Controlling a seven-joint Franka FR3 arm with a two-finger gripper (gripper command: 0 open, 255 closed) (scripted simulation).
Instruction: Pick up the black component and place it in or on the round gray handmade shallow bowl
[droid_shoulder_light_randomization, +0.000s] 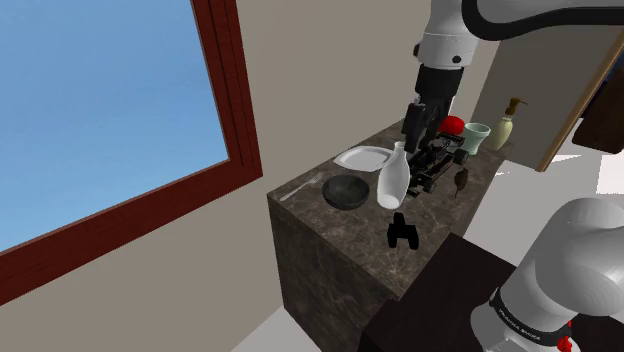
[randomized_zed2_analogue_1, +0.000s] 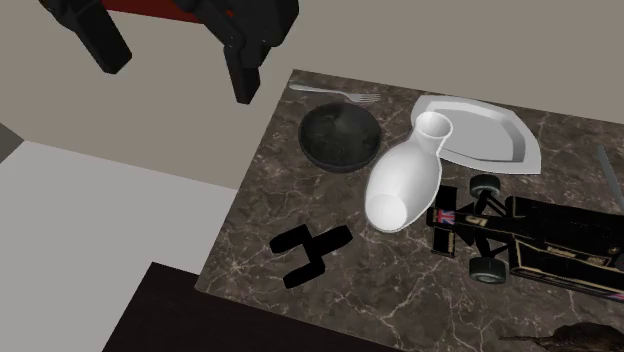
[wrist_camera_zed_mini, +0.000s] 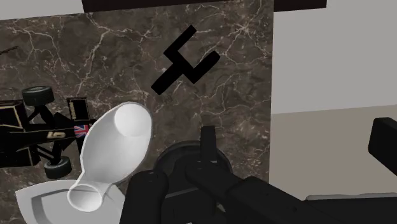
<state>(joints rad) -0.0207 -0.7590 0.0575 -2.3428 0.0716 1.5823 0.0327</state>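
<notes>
Pincer (droid_shoulder_light_randomization: 415, 122), shoulder view: raised high above the table (droid_shoulder_light_randomization: 350, 225), well apart from the black component (droid_shoulder_light_randomization: 402, 232), which lies flat near the table's stand-side edge. The dark bowl (droid_shoulder_light_randomization: 345, 190) sits just beside a white vase (droid_shoulder_light_randomization: 393, 178).

Second exterior view: the pincer (randomized_zed2_analogue_1: 180, 80) is released, its fingers wide apart with nothing between them. The black component (randomized_zed2_analogue_1: 312, 250) has its long bar running from the table's side edge toward the white vase (randomized_zed2_analogue_1: 405, 185); it forks into two prongs at the end away from the vase.

Wrist view: the long axis lies diagonally — one end toward the vase, the other toward the table edge.

Risks, as I judge them: a descent not squared across the long bar could nudge the part off the nearby edge, and the carry to the bowl could clip the vase.
</notes>
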